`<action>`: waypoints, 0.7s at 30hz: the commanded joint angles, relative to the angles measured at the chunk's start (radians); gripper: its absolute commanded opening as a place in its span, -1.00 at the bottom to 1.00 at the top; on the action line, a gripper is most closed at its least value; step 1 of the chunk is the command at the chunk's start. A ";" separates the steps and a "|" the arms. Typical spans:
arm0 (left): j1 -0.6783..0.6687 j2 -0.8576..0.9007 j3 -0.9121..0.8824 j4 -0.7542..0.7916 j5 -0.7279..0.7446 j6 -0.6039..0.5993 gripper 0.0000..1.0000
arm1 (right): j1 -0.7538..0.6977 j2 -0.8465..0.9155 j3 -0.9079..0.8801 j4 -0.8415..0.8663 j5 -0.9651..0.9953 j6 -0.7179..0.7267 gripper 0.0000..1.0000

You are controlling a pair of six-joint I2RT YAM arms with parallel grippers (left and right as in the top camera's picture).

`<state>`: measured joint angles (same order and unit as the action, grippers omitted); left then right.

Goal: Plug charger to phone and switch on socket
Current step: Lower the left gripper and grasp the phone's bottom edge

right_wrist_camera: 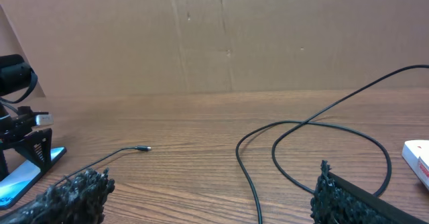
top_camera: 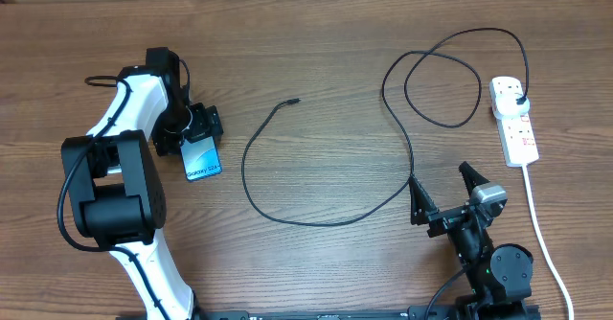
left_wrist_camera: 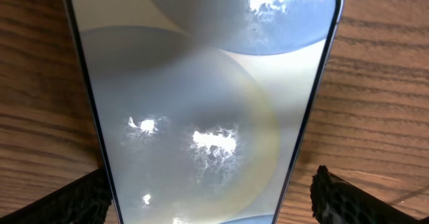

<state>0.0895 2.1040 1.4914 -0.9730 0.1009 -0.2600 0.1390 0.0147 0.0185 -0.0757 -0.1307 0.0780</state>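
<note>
Left gripper [top_camera: 199,136]: jaws spread, straddling one end of the phone [top_camera: 203,159], one finger [left_wrist_camera: 338,198] clear of its edge | phone: flat, left side of the table [top_camera: 316,33] | right gripper [top_camera: 439,178]: wide open, empty, near right | charger [top_camera: 316,222]: loose loops mid-table, connector tip [top_camera: 295,101] lying free, plug end [top_camera: 518,101] in the socket [top_camera: 517,138] far right.

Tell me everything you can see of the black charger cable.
The charger is a long, thin black cable lying slack on the wooden table. Its black plug end sits in the white socket; from there it makes one crossed loop, passes close by the open right gripper, then sweeps round in a wide curve. Its small connector tip lies free, apart from the phone.
</note>
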 commanded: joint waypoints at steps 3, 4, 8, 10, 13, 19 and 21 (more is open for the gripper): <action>0.002 0.017 -0.022 0.010 0.021 -0.058 0.85 | -0.004 -0.007 -0.010 0.004 0.002 -0.001 1.00; 0.002 0.017 -0.035 0.023 0.021 -0.060 0.86 | -0.004 -0.007 -0.010 0.004 0.002 -0.001 1.00; 0.002 0.017 -0.089 0.084 -0.009 -0.059 0.88 | -0.004 -0.007 -0.010 0.004 0.002 -0.001 1.00; 0.002 0.017 -0.105 0.103 -0.029 -0.058 0.89 | -0.004 -0.007 -0.010 0.004 0.002 -0.001 1.00; 0.001 0.017 -0.120 0.118 -0.050 -0.050 0.90 | -0.004 -0.007 -0.010 0.004 0.002 -0.001 1.00; -0.001 0.017 -0.122 0.105 -0.068 0.037 0.87 | -0.004 -0.007 -0.010 0.004 0.002 -0.001 1.00; -0.001 0.017 -0.122 0.098 -0.069 0.054 0.83 | -0.004 -0.007 -0.010 0.004 0.002 -0.001 1.00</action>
<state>0.0849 2.0644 1.4151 -0.8753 0.0437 -0.2714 0.1387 0.0147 0.0185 -0.0750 -0.1307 0.0780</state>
